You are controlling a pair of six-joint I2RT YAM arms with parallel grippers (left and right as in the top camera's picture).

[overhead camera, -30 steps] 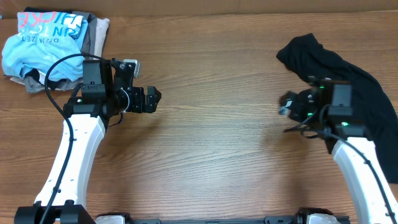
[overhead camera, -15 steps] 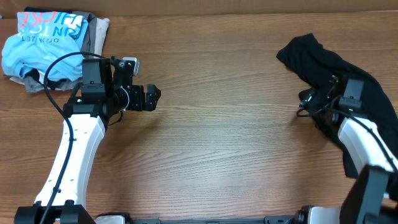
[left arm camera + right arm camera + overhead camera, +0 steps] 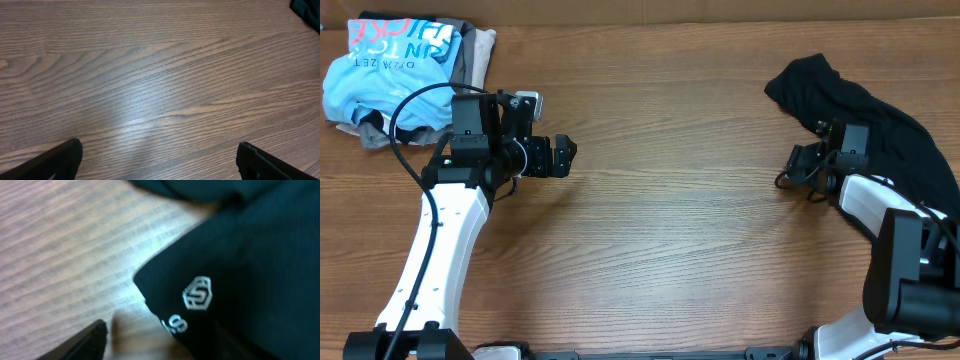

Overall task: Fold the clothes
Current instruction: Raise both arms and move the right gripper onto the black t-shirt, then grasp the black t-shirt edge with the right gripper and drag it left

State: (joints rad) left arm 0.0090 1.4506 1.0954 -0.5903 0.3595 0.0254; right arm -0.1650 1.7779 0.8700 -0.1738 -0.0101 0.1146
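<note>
The table [image 3: 670, 230] is wood-grained. The black shirt [image 3: 885, 120] lies crumpled at its 2 o'clock edge, running down toward 3 o'clock. At 10 o'clock sits a pile [image 3: 405, 75] of clothes, a light blue shirt on top. The left arm [image 3: 440, 240] reaches up from 7 o'clock. Its end effector [image 3: 560, 157] hangs over bare table toward 9 o'clock, fingers wide apart and holding nothing. The right end effector [image 3: 800, 165] is at the shirt's 8 o'clock edge, fingers apart and not clamped. One finger [image 3: 87, 340] shows over bare wood beside the hem. A small white logo [image 3: 197, 293] sits near that hem.
</note>
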